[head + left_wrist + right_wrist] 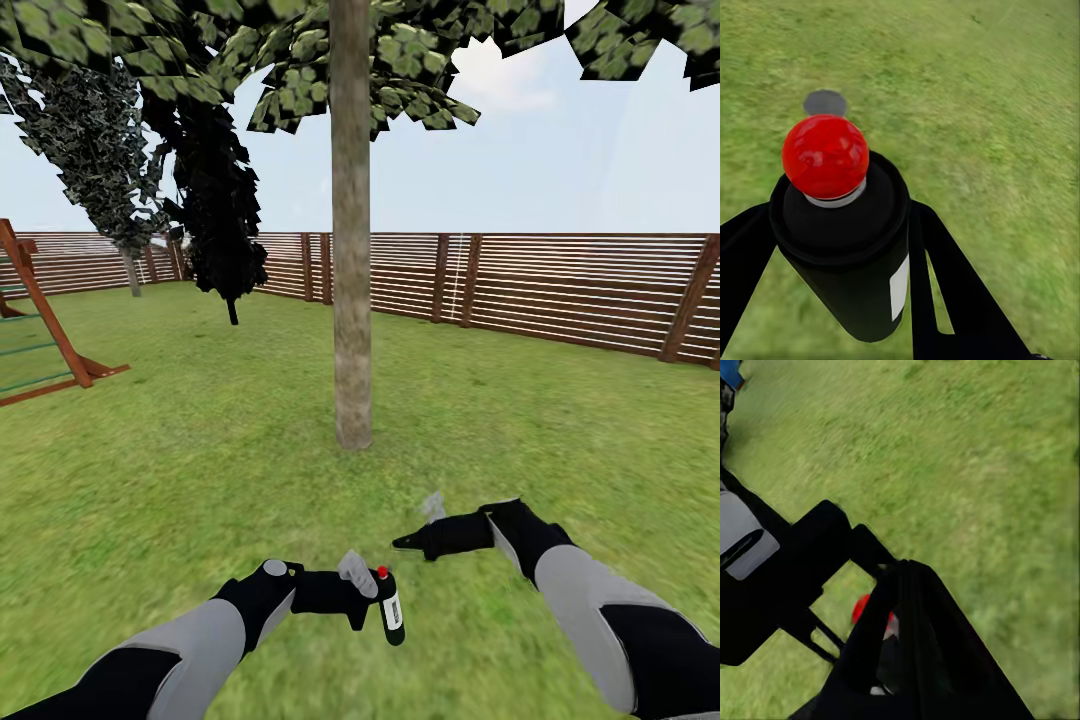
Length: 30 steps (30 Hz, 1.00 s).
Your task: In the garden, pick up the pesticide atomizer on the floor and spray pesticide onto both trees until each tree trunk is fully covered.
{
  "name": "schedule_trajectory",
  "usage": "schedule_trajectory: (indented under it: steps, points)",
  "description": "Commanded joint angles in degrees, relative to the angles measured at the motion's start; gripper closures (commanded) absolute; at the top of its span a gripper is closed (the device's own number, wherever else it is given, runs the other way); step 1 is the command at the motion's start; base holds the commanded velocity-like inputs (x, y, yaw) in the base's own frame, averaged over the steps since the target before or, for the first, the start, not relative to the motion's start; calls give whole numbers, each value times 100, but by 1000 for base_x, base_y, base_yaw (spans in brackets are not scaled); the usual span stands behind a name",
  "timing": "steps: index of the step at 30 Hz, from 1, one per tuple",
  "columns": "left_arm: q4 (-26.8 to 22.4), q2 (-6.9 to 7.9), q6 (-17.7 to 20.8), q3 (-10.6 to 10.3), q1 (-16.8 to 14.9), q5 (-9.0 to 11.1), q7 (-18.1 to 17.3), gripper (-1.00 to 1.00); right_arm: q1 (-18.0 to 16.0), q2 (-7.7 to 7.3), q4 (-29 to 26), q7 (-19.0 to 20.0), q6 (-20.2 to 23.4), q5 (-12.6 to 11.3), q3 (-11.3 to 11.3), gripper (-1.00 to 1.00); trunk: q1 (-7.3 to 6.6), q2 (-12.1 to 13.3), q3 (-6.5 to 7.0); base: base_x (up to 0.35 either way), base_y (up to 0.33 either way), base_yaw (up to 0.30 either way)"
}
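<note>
No text, number, brand or sign can be read anywhere. The pesticide atomizer [391, 606] carries a white label [392, 608] on its dark body below the red knob; in the head view that label is too small to make out any lettering, and in the left wrist view the same label [898, 286] shows edge-on as a plain white patch with nothing printed that can be told. The fence [560, 285] behind the tree trunk [351, 220] bears only bare slats, and the grass around the atomizer has no markings
</note>
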Motion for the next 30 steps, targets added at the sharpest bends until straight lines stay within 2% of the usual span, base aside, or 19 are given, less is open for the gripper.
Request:
schedule_trajectory:
  steps: [1,5,9,13,15,18,23,25,28,30]
  points:
    - [-3,0,-30,-10,-4,-2,-2,100,-16,-38,-54,-100,68,10,-15,100,0,-5,-7,0,0,0]
    - [-3,0,-30,-10,-4,-2,-2,100,-62,-100,-122,-742,78,0,-21,100,0,-5,-7,0,0,0]
    - [-3,0,-30,-10,-4,-2,-2,100,-69,-99,-127,-910,75,-7,-20,100,0,-5,-7,0,0,0]
    - [-3,0,-30,-10,-4,-2,-2,100,-63,9,-96,-895,72,8,12,100,0,-5,-7,0,0,0]
    - [-3,0,-30,-10,-4,-2,-2,100,-62,99,-73,-646,72,22,19,100,0,-5,-7,0,0,0]
    - [-3,0,-30,-10,-4,-2,-2,100,-62,131,-62,-471,71,30,21,100,0,-5,-7,0,0,0]
    - [-3,0,-30,-10,-4,-2,-2,100,-58,136,-54,-471,71,44,14,100,0,-5,-7,0,0,0]
    - [-3,0,-30,-10,-4,-2,-2,100,-55,135,17,-481,68,168,14,100,0,-5,-7,0,0,0]
    - [-3,0,-30,-10,-4,-2,-2,100,-53,137,261,-493,49,528,10,100,0,-5,-7,0,0,0]
    - [-3,0,-30,-10,-4,-2,-2,100,-53,139,324,-497,42,647,7,100,0,-5,-7,0,0,0]
